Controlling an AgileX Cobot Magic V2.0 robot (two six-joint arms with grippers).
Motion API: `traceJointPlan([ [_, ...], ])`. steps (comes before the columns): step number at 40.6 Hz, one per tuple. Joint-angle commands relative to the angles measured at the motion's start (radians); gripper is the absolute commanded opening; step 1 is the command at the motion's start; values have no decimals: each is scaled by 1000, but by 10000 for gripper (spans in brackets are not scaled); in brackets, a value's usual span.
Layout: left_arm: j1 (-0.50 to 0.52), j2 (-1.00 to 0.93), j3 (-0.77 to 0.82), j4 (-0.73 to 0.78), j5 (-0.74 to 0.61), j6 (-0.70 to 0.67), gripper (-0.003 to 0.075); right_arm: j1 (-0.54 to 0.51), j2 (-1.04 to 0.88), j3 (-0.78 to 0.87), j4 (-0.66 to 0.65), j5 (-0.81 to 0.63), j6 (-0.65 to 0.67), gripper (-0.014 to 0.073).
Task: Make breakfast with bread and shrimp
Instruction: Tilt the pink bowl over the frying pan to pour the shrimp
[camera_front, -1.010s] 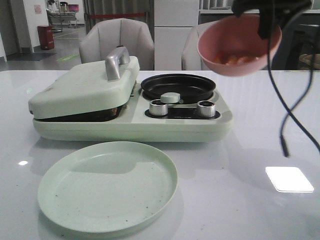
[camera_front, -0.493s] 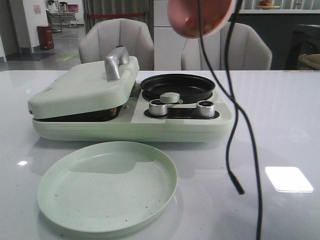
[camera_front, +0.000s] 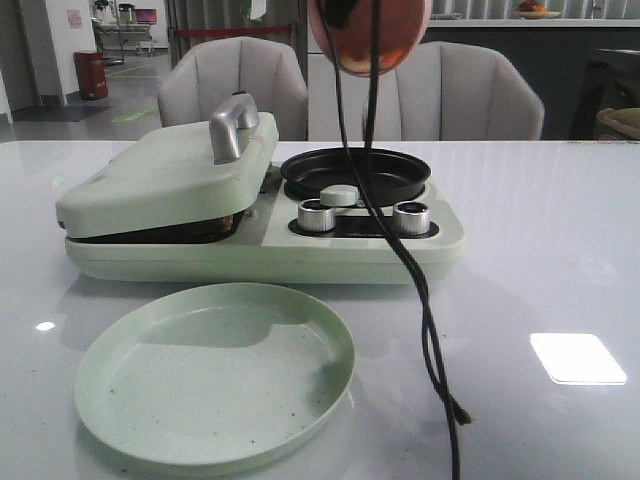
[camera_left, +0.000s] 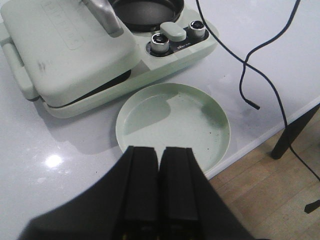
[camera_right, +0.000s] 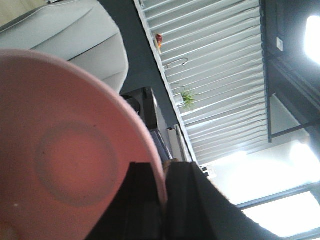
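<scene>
At the top centre of the front view, the right gripper clamped the rim of a tilted round pink bowl above the black round pan; orange shrimp showed inside. The left gripper was closed, empty, over the pale green round plate.

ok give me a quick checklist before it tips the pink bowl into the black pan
1. Grip on bowl: ok. The right hand pinches the rim of the pink bowl.
2. Bowl over the pan: ok, roughly. In the front view it hangs above the black pan, tilted toward the camera; how far forward or back it sits cannot be told.
3. Pan ready: ok. It is uncovered, with nothing visible inside.
4. Shrimp in bowl: ok. Orange shrimp show inside, toward the lower side.
5. Dangling cable: not ok. It hangs across the pan and knobs in the front view.
6. Left hand: ok. It is shut, holds nothing, and sits near the green plate, apart from the pan.
</scene>
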Motion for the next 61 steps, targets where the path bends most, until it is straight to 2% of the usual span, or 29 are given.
traceJointPlan([
  [1, -4, 5, -26, -15, -72, -10, 101, 0, -77, -43, -111, 47, -5, 45],
  [14, -4, 5, -26, -15, -72, -10, 101, 0, -76, -139, -111, 44, -152, 45],
  [34, -4, 5, -26, -15, -72, -10, 101, 0, -6, -140, -106, 93, -123, 45],
  [38, -4, 5, -26, -15, -72, -10, 101, 0, -29, -140, -50, 118, -121, 45],
  [42, -4, 5, -26, -15, -72, -10, 101, -8, -80, -140, 133, 120, -122, 45],
  [44, -4, 5, -26, -15, -72, -10, 101, -22, -116, -140, 268, 101, -134, 45],
  [47, -4, 5, -26, -15, -72, -10, 101, -67, -177, -132, 475, 76, -161, 45],
  [51, -4, 5, -26, -15, -72, -10, 101, -143, -250, -99, 677, 71, -184, 45],
  [56, -4, 5, -26, -15, -72, -10, 101, -267, -342, 10, 912, 52, -238, 45],
  [61, -4, 5, -26, -15, -72, -10, 101, -396, -434, 184, 1146, 2, -292, 45],
])
